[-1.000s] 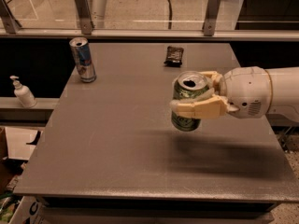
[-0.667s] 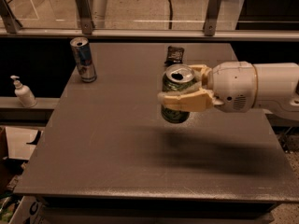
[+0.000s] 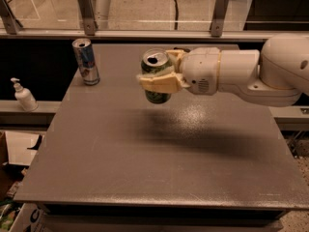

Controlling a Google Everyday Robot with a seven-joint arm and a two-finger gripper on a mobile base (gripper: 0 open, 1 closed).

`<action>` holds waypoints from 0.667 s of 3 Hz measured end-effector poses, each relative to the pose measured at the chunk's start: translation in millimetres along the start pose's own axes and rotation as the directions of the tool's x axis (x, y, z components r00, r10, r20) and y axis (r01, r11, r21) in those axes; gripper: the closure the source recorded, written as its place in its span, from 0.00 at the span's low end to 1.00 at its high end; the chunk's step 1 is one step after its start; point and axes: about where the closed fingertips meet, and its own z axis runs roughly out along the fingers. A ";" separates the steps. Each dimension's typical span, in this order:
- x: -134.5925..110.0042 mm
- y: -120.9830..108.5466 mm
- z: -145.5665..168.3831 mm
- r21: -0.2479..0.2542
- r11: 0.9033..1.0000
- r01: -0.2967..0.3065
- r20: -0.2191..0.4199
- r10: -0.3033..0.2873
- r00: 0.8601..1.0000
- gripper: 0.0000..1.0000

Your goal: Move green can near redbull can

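Observation:
My gripper (image 3: 159,76) reaches in from the right and is shut on the green can (image 3: 155,66), which has mottled green sides and an opened silver top. It holds the can upright above the grey table (image 3: 145,149), with its shadow on the surface below. The redbull can (image 3: 85,61), slim with blue and silver panels, stands upright near the table's far left corner, well to the left of the held can.
A white pump bottle (image 3: 23,95) stands on a ledge left of the table. A glass railing with metal posts (image 3: 86,11) runs behind the table. The white arm body (image 3: 251,74) spans the right side over the table.
My gripper has carried the green can to the left and farther back, closer to the redbull can. The dark object at the table's back is now hidden behind the arm.

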 end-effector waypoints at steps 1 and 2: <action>9.1 -38.0 30.8 0.036 0.999 0.018 -0.015 -0.017 1.000 1.00; 18.2 -80.1 60.5 0.070 0.997 0.011 -0.007 -0.010 1.000 1.00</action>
